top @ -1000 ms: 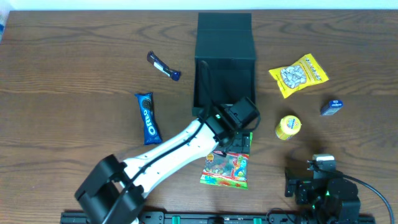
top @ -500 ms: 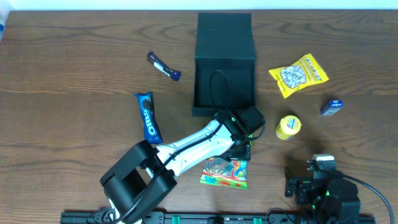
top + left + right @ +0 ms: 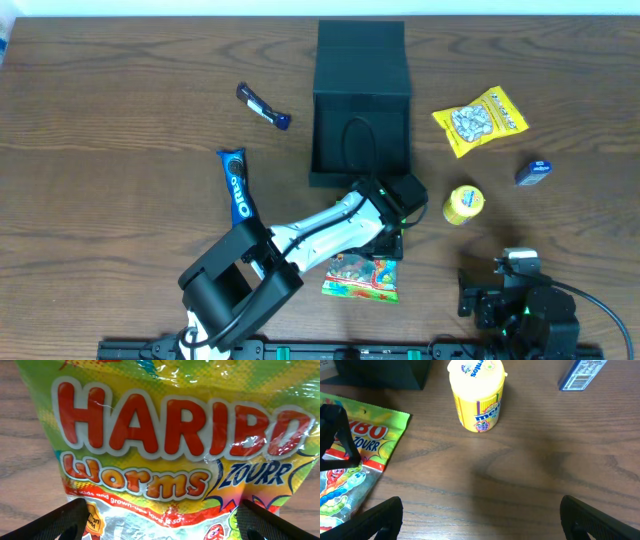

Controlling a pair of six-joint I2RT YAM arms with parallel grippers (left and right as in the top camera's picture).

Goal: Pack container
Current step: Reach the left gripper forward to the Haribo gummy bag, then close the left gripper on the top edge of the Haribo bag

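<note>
The container [image 3: 361, 110] stands at the far middle of the bench [image 3: 110, 160]. Its flap lid [image 3: 361, 55] is folded back, and the inside is dark, so I cannot see whether anything lies in it. The left arm [image 3: 315, 222] stretches across to the gummy worm bag [image 3: 362, 275], which lies flat just in front of the container. In the left wrist view the left jaws are released and stand wide apart, one at each side of the bag. They seem to be just above it, but I cannot tell if they touch it. The right jaws are also spread wide and grasp nothing, at the near right part of the bench. Beyond them a yellow tub [image 3: 477, 395] stands upright, with a small blue box [image 3: 582, 372] farther off. Left of the container lie an Oreo packet [image 3: 238, 188] and a dark candy bar [image 3: 263, 106]. To its right lies a yellow snack packet [image 3: 480, 120].
</note>
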